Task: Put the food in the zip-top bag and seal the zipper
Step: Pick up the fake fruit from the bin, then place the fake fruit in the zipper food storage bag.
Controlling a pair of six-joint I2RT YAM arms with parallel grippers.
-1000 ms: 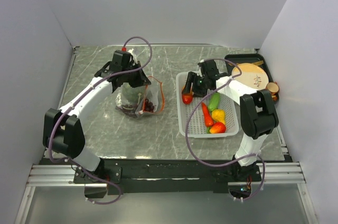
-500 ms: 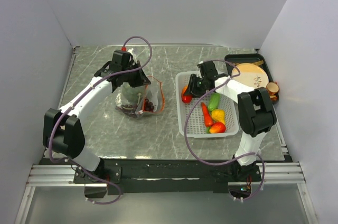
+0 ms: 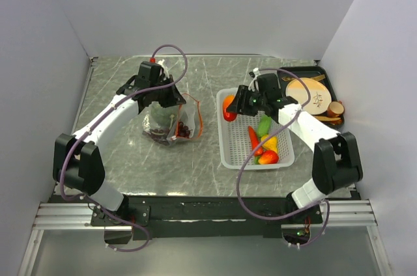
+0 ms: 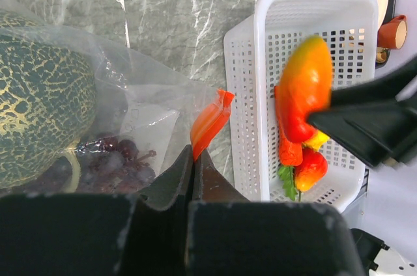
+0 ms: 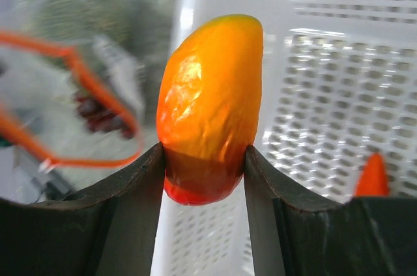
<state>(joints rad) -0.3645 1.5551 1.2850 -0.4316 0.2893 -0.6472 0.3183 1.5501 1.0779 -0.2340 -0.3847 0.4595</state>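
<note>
The clear zip-top bag [image 3: 171,123] lies left of centre with a dark green round fruit [image 4: 36,94] and purple grapes [image 4: 111,159] inside. My left gripper [image 4: 194,159] is shut on its orange-red zipper [image 4: 210,120] and holds the mouth edge up; in the top view it is over the bag [image 3: 174,101]. My right gripper [image 5: 205,172] is shut on an orange-red mango [image 5: 208,107] and holds it above the basket's left rim [image 3: 228,108]. A carrot [image 3: 254,140] and green [image 3: 265,124], yellow [image 3: 270,142] and red [image 3: 268,156] pieces lie in the basket.
The white perforated basket [image 3: 225,152] stands right of the bag, a narrow strip of table between them. A black tray [image 3: 326,74] at the back right holds a tan wooden disc [image 3: 306,94] and a small brown cup [image 3: 335,108]. Walls close in both sides.
My right gripper has lifted the orange-red mango out of the basket, up and slightly left, and its arm has swung outward to the right. The left gripper and bag have not moved.
</note>
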